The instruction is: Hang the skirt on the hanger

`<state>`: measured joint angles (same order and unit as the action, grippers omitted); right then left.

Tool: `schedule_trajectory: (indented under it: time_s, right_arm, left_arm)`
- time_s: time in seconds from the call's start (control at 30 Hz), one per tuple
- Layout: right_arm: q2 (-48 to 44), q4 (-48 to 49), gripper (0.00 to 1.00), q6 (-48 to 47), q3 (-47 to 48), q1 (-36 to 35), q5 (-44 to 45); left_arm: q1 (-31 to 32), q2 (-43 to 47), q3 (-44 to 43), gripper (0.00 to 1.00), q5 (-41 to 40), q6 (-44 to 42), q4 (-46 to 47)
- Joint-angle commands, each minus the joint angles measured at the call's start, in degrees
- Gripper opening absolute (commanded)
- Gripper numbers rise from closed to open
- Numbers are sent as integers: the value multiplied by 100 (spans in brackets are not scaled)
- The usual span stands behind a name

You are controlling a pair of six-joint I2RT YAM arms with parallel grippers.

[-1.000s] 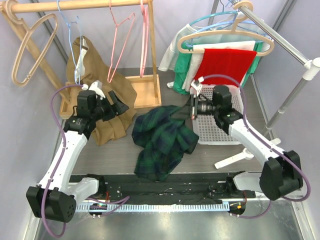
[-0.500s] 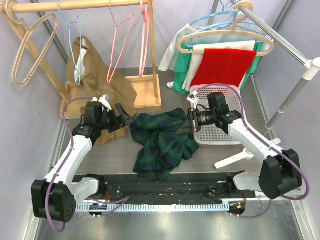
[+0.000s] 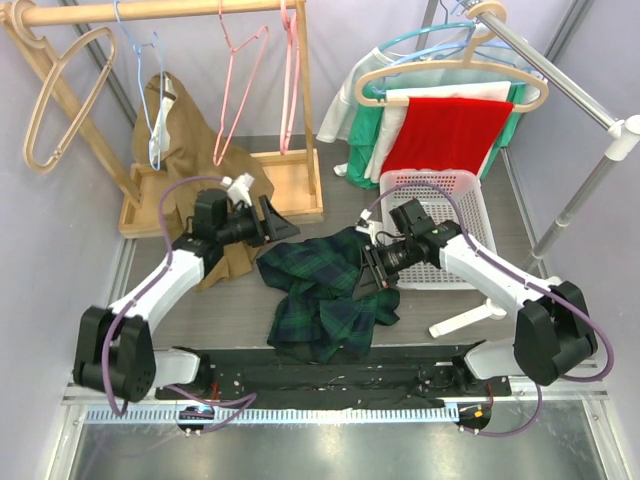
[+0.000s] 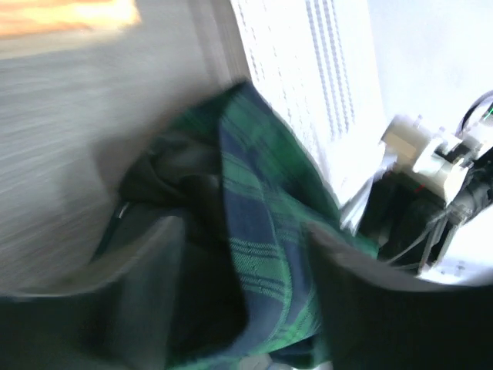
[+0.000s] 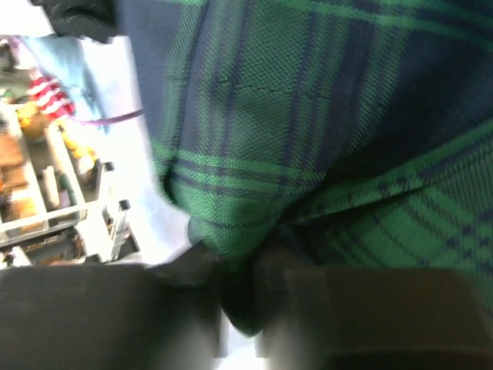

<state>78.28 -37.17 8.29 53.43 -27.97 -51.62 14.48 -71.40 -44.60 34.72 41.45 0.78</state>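
Nearest the arm bases, the tartan skirt (image 3: 325,290) is lying crumpled on the grey surface (image 3: 235,310), spreading between the two pincers and trailing nearward of both. The right pincer (image 3: 366,274) is pressing into the skirt's right edge and clamping a fold of the green-and-navy cloth. In its wrist view the fold is running down into the narrow gap between the dark fingers (image 5: 177,293) (blurred, yet the cloth is plainly caught there). The left pincer (image 3: 272,218) is hovering at the skirt's far left corner with its fingers (image 4: 139,270) standing wide apart, framing the cloth without closing on it; whether they are touching it I cannot tell.

Just behind the right pincer a white perforated basket (image 3: 440,190) is sitting, with the right arm crossing over it. Behind the left pincer a tan garment (image 3: 185,150) is draping down beside a wooden rack base (image 3: 295,185). Farther off, a pink hanger (image 3: 242,95) is hanging beyond the left pincer. Beyond the right pincer a beige hanger (image 3: 400,70) is carrying a red cloth (image 3: 445,130).
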Motion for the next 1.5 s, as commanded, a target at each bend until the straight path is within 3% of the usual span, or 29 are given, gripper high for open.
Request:
schedule_trajectory:
  time_s: [0.0, 0.03, 0.07, 0.13, 0.17, 0.2, 0.43, 0.53, 0.7, 0.9, 0.97, 1.03, 1.07, 1.13, 1.17, 1.23, 1.27, 1.33, 1.47]
  right_arm:
    - [-242, -274, 42, -109, 545, -25, 1134]
    - [-295, -273, 54, -100, 607, -25, 1258]
    - [-357, -256, 58, -91, 755, -25, 1416]
    - [-541, -186, 68, -56, 914, -16, 1741]
    - [-585, -133, 71, -39, 1080, -33, 1830]
    - [-612, -107, 75, -47, 1186, -25, 2013]
    - [-507, 464, 95, -328, 2126, -261, 2138]
    - [28, 597, 97, -574, 2600, -735, 2286]
    - [923, 956, 98, -803, 2892, -1622, 2542]
    - [1383, 1422, 97, -628, 2857, -1888, 3042]
    - [1366, 1536, 94, -531, 2770, -1905, 3131]
    - [1304, 1590, 84, -478, 2656, -1897, 3315]
    - [1269, 1625, 69, -426, 2620, -1905, 3420]
    - [1225, 1616, 55, -399, 2550, -1906, 3623]
    - [1155, 1616, 36, -338, 2515, -1906, 3702]
    - [1076, 1599, 23, -285, 2384, -1897, 3877]
    - [997, 1564, 8, -224, 2339, -1897, 3965]
    - [865, 1520, 1, -188, 2155, -1906, 4054]
    - [400, 1485, 1, -355, 1628, -1897, 3668]
  left_arm:
    - [301, -462, -418, 54, 1001, -225, 240]
    - [336, -480, -435, 49, 1106, -243, 230]
    - [345, -481, -436, 39, 1142, -278, 239]
    - [362, -437, -479, 29, 1273, -313, 195]
    - [363, -437, -506, 11, 1335, -374, 134]
    - [363, -419, -593, 0, 1327, -409, 55]
    - [380, -244, -857, 0, 1836, -620, -314]
    - [389, -112, -1050, 0, 1960, -857, -586]
    - [389, 99, -1559, 0, 1416, -1253, -1482]
    - [380, 284, -1719, 0, 818, -1412, -1844]
    - [380, 345, -1710, 0, 634, -1490, -1967]
    - [380, 389, -1710, 2, 493, -1517, -2089]
    - [380, 398, -1710, 8, 370, -1569, -2142]
    - [380, 442, -1719, 28, 159, -1596, -2248]
    - [371, 477, -1745, 37, -25, -1640, -2362]
    - [371, 530, -1763, 62, -306, -1728, -2503]
    - [371, 609, -1780, 66, -491, -1754, -2651]
    - [371, 705, -1789, 74, -887, -1851, -2767]
    - [371, 934, -1606, 78, -835, -1720, -2627]
